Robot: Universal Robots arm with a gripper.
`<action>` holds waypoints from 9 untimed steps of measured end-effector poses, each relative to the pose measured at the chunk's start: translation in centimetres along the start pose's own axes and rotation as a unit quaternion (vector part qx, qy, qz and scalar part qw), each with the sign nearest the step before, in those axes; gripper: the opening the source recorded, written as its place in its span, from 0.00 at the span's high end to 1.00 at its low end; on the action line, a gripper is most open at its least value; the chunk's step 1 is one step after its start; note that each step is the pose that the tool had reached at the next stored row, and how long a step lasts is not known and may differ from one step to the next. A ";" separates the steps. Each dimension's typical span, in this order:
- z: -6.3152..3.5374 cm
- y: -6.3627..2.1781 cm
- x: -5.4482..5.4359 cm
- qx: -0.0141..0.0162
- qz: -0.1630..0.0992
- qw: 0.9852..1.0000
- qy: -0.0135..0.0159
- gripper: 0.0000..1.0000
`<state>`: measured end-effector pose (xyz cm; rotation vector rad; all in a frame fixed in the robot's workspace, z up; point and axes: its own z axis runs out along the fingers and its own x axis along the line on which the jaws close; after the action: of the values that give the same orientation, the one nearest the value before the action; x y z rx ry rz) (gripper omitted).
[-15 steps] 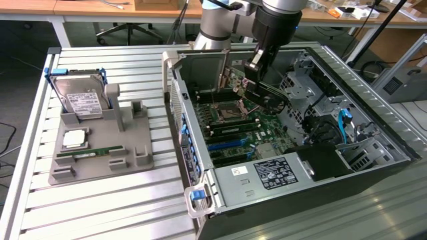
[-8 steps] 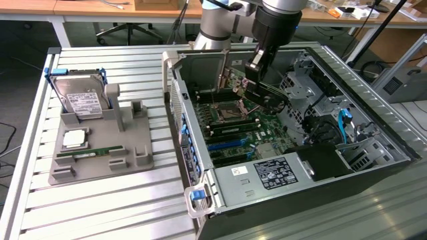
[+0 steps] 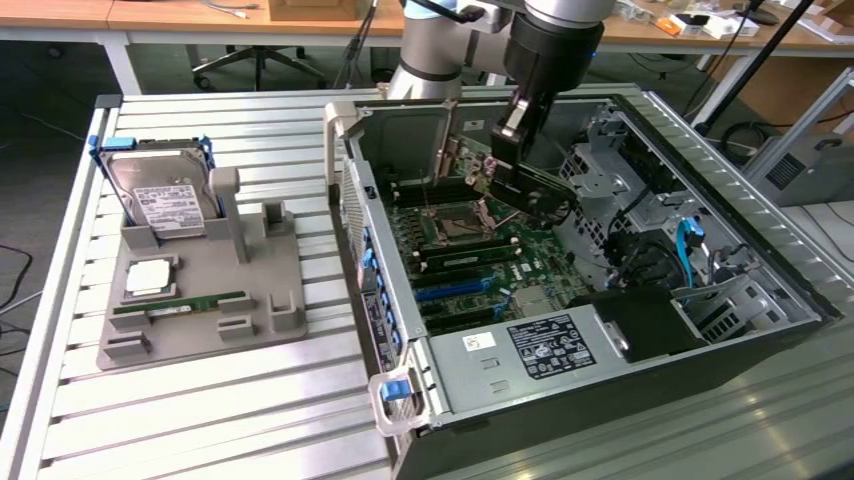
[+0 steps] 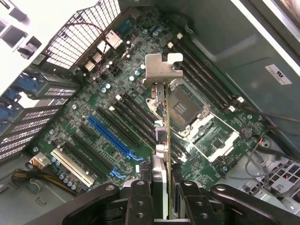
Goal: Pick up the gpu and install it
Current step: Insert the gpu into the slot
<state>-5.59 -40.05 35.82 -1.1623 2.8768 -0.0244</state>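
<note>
between the two dark fingers [image 4: 140, 201] of my hand [image 4: 165, 190] sits the gpu [image 4: 165, 123], so the hand is closed on the card rather than empty. from the wrist view i see the card edge-on, a thin green line running away from the fingers, with its silver bracket [image 4: 161, 70] at the far end. i judge the grip was taken at the end away from the bracket so that the bracket and the card's long edges stay free of the fingers. the card hangs over the motherboard [image 4: 140, 47], above the row of black slots between the blue slot [image 4: 112, 136] and the open cpu socket [image 4: 183, 105]. it does not look seated in any slot, and i cannot tell how close its lower edge is to the board. in the exterior view the arm reaches down into the open case [image 3: 350, 190], which lies on its side on the slatted counter [image 3: 240, 410], presumably so the board faces up and a card can come in from above. there the card looks tilted rather than square to the board. well apart, toward the exterior view's left, a grey fixture [image 3: 267, 290] stands on the counter. it props a hard drive [image 3: 160, 195] upright and holds a slim memory stick [image 3: 180, 303] lying flat, each in its own cradle where a hand could reach it.
</note>
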 end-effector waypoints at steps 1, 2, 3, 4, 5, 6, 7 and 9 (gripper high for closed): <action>0.00 0.00 0.0 0.000 -0.002 1.000 0.000 0.73; 0.00 0.00 0.0 0.000 -0.003 1.000 0.000 0.73; 0.00 0.00 0.0 0.000 -0.005 1.000 0.000 0.73; 0.00 0.00 0.0 0.000 -0.007 1.000 0.000 0.73; 0.00 0.00 0.0 0.000 -0.008 1.000 0.000 0.73; 0.00 0.00 0.0 0.000 -0.009 1.000 0.000 0.73; 0.01 0.00 0.0 0.000 -0.011 1.000 0.000 0.73; 0.01 0.00 0.0 0.000 -0.013 1.000 0.000 0.73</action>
<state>-5.59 -40.05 35.82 -1.2008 2.8608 -0.0236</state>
